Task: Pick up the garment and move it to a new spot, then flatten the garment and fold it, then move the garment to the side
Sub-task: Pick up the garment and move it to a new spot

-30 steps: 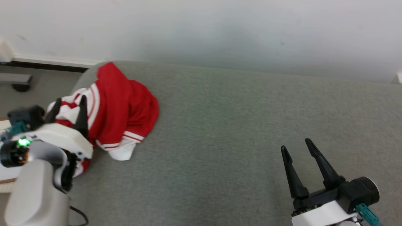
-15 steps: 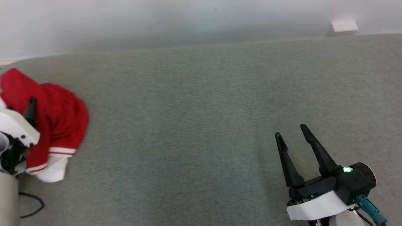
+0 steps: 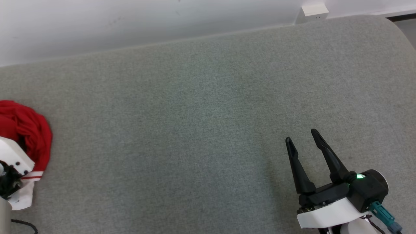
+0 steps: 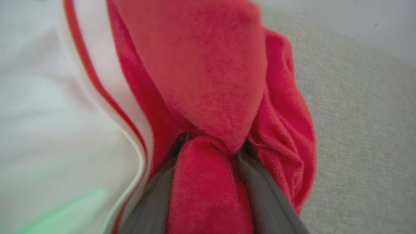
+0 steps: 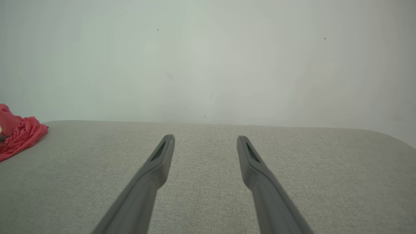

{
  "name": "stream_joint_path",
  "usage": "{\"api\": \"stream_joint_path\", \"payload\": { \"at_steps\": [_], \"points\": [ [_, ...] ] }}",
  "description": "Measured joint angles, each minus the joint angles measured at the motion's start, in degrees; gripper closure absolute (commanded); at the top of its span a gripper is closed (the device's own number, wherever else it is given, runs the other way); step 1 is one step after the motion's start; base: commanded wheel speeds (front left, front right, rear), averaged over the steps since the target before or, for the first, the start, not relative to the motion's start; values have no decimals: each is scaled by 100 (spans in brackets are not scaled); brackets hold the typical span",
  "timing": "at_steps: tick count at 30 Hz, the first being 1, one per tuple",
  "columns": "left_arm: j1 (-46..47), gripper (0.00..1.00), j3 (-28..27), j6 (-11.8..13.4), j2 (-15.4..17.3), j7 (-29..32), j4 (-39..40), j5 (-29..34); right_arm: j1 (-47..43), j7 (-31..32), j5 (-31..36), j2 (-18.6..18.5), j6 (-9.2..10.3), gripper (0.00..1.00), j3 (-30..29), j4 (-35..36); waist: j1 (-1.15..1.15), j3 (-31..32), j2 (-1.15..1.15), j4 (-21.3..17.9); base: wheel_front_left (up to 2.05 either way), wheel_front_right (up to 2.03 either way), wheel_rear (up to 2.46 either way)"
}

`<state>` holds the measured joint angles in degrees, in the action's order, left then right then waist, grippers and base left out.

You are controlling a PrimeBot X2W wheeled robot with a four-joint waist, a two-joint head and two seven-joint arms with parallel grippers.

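Two grippers, one close: the garment (image 3: 31, 136) lies bunched at nine o'clock on the grey cushion (image 3: 195, 130), a red fold pinched in the left gripper (image 4: 211, 146) — the right gripper (image 3: 301, 135), splayed and empty at five o'clock, sits well apart.

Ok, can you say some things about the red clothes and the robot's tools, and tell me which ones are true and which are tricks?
1. The garment is red with white trim. True.
2. The right tool is holding the garment. False: it is open and empty above the grey cushion, well away from the garment.
3. The left tool has a fold of red cloth between its fingers. True.
4. The garment lies flat and neatly folded. False: it is bunched up in a crumpled heap.
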<state>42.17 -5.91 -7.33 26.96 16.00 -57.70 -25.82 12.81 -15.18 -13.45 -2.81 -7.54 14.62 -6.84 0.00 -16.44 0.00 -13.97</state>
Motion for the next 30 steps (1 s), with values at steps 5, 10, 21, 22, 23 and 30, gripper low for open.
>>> {"api": "stream_joint_path", "payload": {
  "at_steps": [5,10,21,22,23,30],
  "points": [
    [-6,100,369,0,-32,-154,99,-92,-18,1,16,0,0,0,-24,-20,0,136,0,103,0,0,0],
    [7,100,757,-4,60,-404,364,-110,-92,1,-9,3,0,0,-24,-53,0,391,0,214,0,0,0],
    [107,100,1777,-4,34,-419,1872,-454,-387,0,-23,2,0,0,-134,-175,0,1191,0,427,0,0,0],
    [98,100,1828,-4,-5,-396,2064,-531,-404,1,-22,2,0,0,-133,-172,-1,1257,0,431,0,0,0],
    [79,100,1892,-4,-47,-381,2263,-649,-422,0,-21,3,0,0,-134,-165,-1,1317,0,428,0,0,0],
    [-213,100,2361,-4,-288,-188,3718,-1069,-548,0,63,3,-1,0,-216,-123,-1,1564,0,187,0,0,0]
  ]
}}
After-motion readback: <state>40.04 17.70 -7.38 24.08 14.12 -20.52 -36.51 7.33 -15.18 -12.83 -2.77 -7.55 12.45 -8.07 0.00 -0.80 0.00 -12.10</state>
